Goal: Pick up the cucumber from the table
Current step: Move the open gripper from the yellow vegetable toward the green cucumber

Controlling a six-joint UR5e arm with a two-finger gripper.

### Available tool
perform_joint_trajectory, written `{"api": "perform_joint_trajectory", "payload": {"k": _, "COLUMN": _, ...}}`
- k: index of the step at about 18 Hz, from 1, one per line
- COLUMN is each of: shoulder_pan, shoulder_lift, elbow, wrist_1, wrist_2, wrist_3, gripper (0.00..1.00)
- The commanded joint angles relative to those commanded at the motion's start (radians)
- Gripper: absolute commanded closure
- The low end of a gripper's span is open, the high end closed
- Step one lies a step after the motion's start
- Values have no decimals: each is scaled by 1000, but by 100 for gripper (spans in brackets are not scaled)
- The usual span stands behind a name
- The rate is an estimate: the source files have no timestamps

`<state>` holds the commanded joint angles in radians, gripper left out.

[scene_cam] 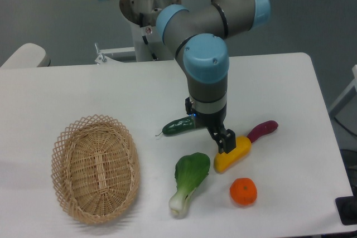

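Nearest the camera, an orange [243, 191], a bok choy [188, 180] and a wicker basket [95, 168] rest on the white table [111, 90]. Behind them, the gripper [225, 141] hovers open above the upper end of a yellow vegetable [231, 155], holding nothing. The cucumber [179, 126] lies on the table just left of the gripper, with an eggplant [262, 130] right.
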<state>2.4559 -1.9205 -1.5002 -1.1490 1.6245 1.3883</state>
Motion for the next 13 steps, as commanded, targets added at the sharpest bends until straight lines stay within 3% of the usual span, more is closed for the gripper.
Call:
{"api": "perform_joint_trajectory", "payload": {"k": 6, "shoulder_pan": 17, "shoulder_lift": 21, "elbow": -40, "wrist_1": 8, "wrist_2": 0, "wrist_3": 3, "gripper": 0}}
{"api": "perform_joint_trajectory", "payload": {"k": 13, "shoulder_pan": 21, "shoulder_lift": 43, "elbow": -153, "wrist_1": 20, "wrist_2": 9, "wrist_3": 14, "gripper": 0}}
